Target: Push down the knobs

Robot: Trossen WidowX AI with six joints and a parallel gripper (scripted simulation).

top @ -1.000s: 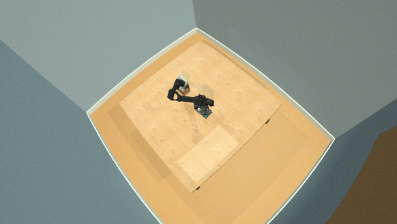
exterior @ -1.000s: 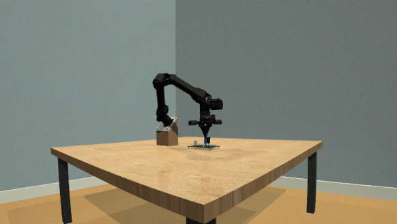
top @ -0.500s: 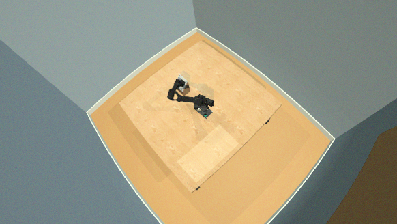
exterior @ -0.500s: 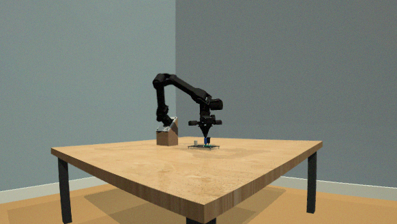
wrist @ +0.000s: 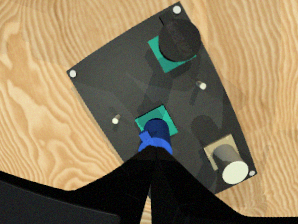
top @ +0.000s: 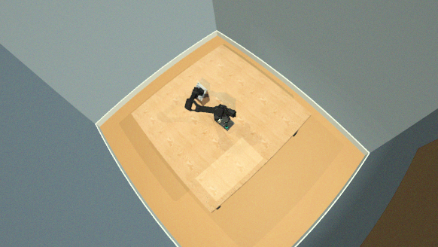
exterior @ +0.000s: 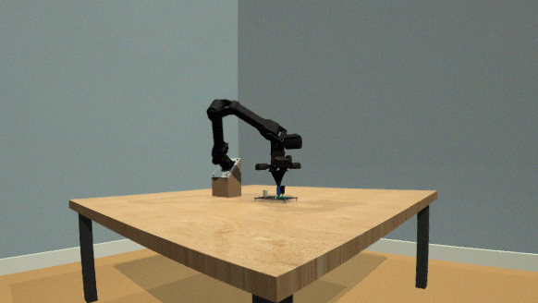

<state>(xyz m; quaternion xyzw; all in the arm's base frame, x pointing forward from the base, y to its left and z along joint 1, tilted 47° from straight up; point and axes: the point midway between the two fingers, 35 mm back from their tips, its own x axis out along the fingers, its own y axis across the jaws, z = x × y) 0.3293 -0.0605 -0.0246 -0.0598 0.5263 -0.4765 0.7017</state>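
The dark circuit board (top: 230, 123) (exterior: 261, 199) (wrist: 100, 80) stands on short legs. A blue knob (exterior: 278, 190) (wrist: 157, 130) rises above a green potentiometer body (wrist: 170, 126) near the board's middle. A black knob (exterior: 283, 189) (wrist: 179, 41) stands over another green body (wrist: 172, 66) at the far end in the wrist view. The gaps under the knobs are too small or too hidden to tell. My gripper (exterior: 278, 186) (wrist: 154, 153) is shut with nothing between its fingers. Its tips are at the blue knob's top and cover part of it; whether they press on it is not clear.
A pale-topped cylinder (exterior: 264, 193) (wrist: 235, 172) on a tan base stands at the board's right corner in the wrist view. Two thin pins (wrist: 115, 120) (wrist: 202, 86) stand on the board. The arm's base block (exterior: 226, 187) stands behind on the wooden table (top: 180, 143) (exterior: 222, 226).
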